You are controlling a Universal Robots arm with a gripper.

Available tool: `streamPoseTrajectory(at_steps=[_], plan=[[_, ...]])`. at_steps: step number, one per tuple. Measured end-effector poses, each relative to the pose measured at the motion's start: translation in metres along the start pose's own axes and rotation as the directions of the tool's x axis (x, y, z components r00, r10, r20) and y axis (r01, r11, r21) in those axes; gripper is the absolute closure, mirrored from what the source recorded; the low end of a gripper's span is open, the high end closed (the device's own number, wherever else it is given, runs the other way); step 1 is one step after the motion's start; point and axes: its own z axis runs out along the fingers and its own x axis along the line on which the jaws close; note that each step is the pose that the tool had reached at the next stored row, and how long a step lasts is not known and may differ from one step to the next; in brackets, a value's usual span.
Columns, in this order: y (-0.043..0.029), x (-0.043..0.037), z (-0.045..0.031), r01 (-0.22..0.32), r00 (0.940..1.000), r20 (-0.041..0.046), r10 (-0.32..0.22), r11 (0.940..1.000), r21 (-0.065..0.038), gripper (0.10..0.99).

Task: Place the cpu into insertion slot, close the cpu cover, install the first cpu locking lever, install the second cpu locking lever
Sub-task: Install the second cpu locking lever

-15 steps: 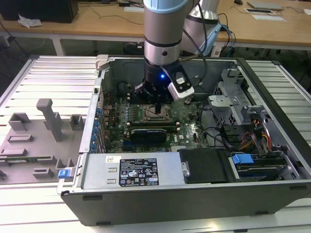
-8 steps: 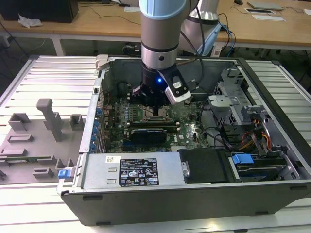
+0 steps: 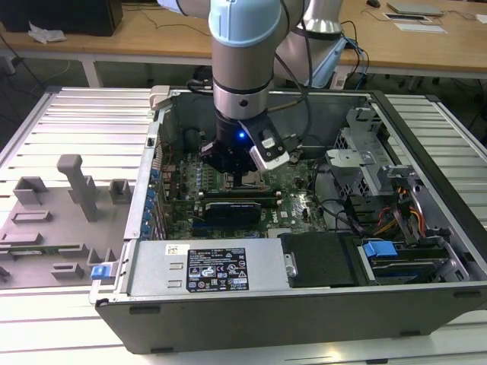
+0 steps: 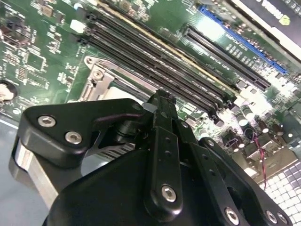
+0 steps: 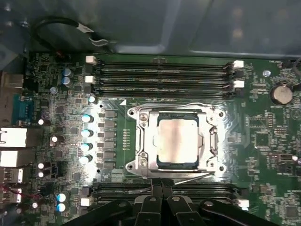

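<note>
In the first wrist view the cpu (image 5: pixel 177 142) lies flat at the frame's centre inside the insertion slot (image 5: pixel 176 141), with the cpu cover (image 5: pixel 141 141) closed over its edges to keep it seated. The gripper (image 5: pixel 162 184) hangs at the lower edge, near a thin lever (image 5: pixel 195 178); its jaws look pressed together and hold nothing.

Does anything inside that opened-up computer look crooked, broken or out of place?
Nothing stands out. In the first wrist view the cpu sits square in the insertion slot, framed by the cpu cover, with the hand at the slot's edge.

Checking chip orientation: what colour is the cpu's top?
Pale silvery-grey metal, clearest in the first wrist view: the cpu.
</note>
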Motion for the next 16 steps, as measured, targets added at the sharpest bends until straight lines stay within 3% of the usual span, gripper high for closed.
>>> streamPoseTrajectory(at_steps=[5, 9, 12, 15, 16], plan=[[-0.0066, 0.0065, 0.0027, -0.001, 1.0000, 0.0007, 0.001, 0.9995, -0.033, 0.980], [-0.0173, 0.0105, 0.0055, -0.002, 1.0000, 0.0016, 0.003, 0.9967, -0.082, 0.980], [-0.0234, 0.0123, 0.0092, -0.004, 1.0000, 0.0024, 0.004, 0.9921, -0.125, 0.980], [-0.0252, 0.0133, 0.0116, -0.004, 1.0000, 0.0029, 0.005, 0.9893, -0.146, 0.980], [-0.0257, 0.0137, 0.0124, -0.004, 1.0000, 0.0029, 0.005, 0.9890, -0.148, 0.980]])
